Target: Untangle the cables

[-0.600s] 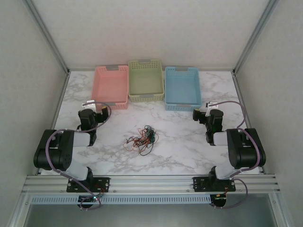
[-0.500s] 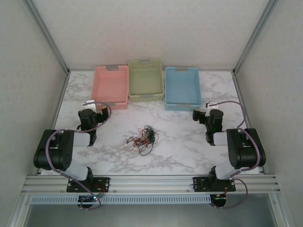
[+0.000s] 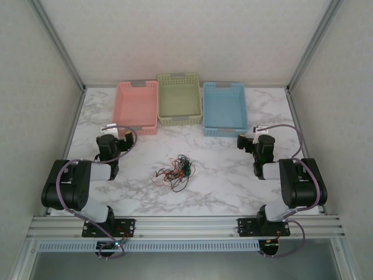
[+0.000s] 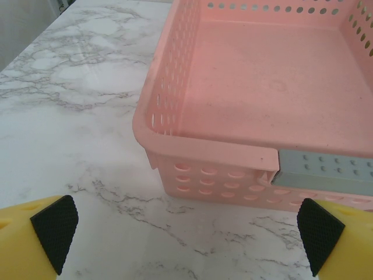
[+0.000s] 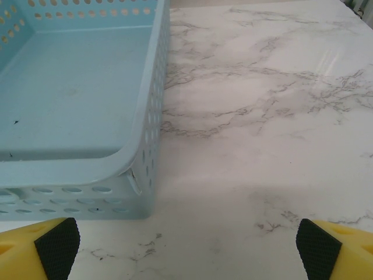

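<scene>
The cables (image 3: 175, 171) lie in one tangled clump of thin red-orange, black, green and dark wires on the marble table, midway between the two arms. My left gripper (image 3: 115, 133) rests at the table's left side, well apart from the clump. In the left wrist view it (image 4: 186, 239) is open, its yellow fingers with black pads (image 4: 55, 224) wide apart over bare marble, facing the pink basket. My right gripper (image 3: 246, 140) sits at the right side. In the right wrist view it (image 5: 186, 245) is open too, with nothing between its pads (image 5: 317, 245).
Three baskets stand in a row at the back: pink (image 3: 137, 106), pale green (image 3: 179, 99) and blue (image 3: 224, 108). The pink basket's near wall (image 4: 215, 175) is close ahead of the left gripper; the blue basket's corner (image 5: 137, 175) is ahead-left of the right gripper.
</scene>
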